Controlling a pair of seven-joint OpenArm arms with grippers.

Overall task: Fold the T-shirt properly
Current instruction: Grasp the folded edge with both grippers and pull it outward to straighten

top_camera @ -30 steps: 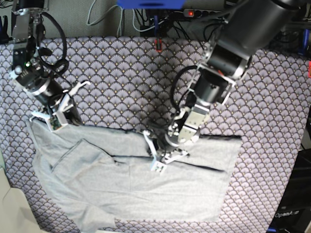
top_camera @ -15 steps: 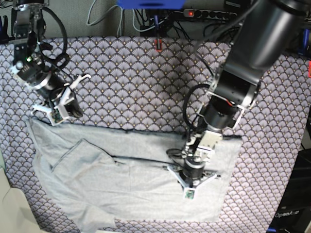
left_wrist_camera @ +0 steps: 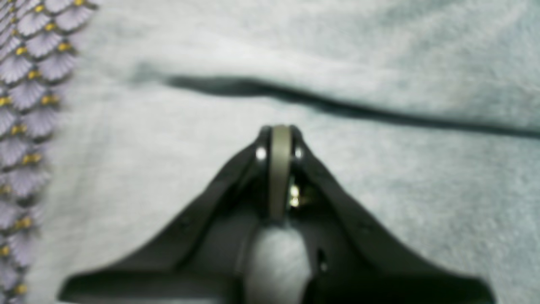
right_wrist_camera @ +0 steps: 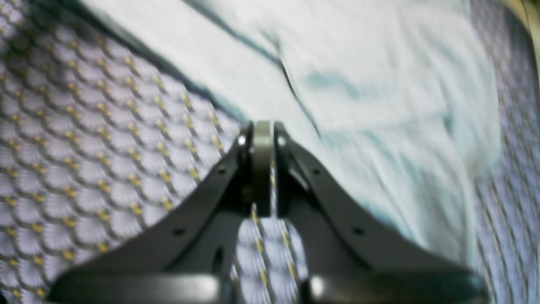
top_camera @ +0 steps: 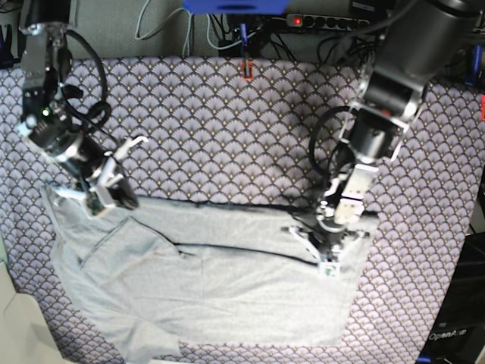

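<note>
I see both pincers fully closed, empty: left pincer [top_camera: 330, 262] over the T-shirt [top_camera: 220, 296] right end, right pincer [top_camera: 114, 193] at its far-left edge.

I see patterned cloth [top_camera: 227, 129] bare from 10 through 2 o'clock: open passage. T-shirt [top_camera: 212, 288] fills 4 to 8. Cables [top_camera: 227, 30] crowd far edge at 12.
</note>
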